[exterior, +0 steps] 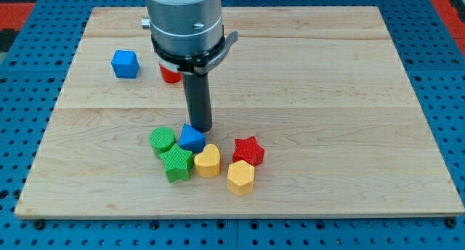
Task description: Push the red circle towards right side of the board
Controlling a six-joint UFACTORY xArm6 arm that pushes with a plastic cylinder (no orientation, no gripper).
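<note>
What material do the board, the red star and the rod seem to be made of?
The board looks like pale, unpainted wood: grain lines and plank seams show. The red star seems matte plastic, perhaps printed, since fine ridges show on similar blocks. The rod, ending in my tip just above the blue block, looks dark and smooth, metal or plastic.

One camera looks down at a slant from the near side toward the far side. It stands close enough that the wooden board [305, 97] fills nearly the whole width, with blue pegboard [22, 97] showing past its left, right and near edges. The arm [183, 25] enters from the far edge, cut off at the top.
</note>
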